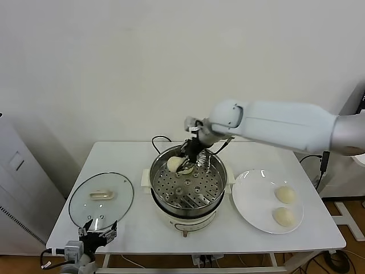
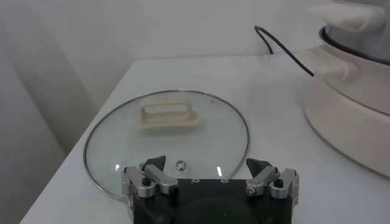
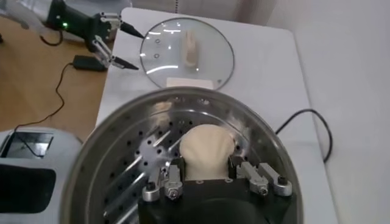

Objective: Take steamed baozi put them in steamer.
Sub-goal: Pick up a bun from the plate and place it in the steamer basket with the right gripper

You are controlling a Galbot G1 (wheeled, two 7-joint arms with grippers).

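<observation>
Right claw is down inside the steamer, clamped shut on a baozi, over the far-left part of the perforated tray. From the right wrist cam you can see that bun squeezed between the two fingers, low over the holes in the tray, though whether it's actually touching the tray I can't tell. Steamer itself sits in the middle of the white table, with its black cord trailing off behind it.

Two more baozi are on the white plate to the right of the steamer, one farther back and one closer to the front edge, near each other but not touching.

Left claw is parked at the table's front-left corner, fingers spread wide with nothing in them, right at the near rim of the glass lid, which lies flat on the table left of the steamer.
</observation>
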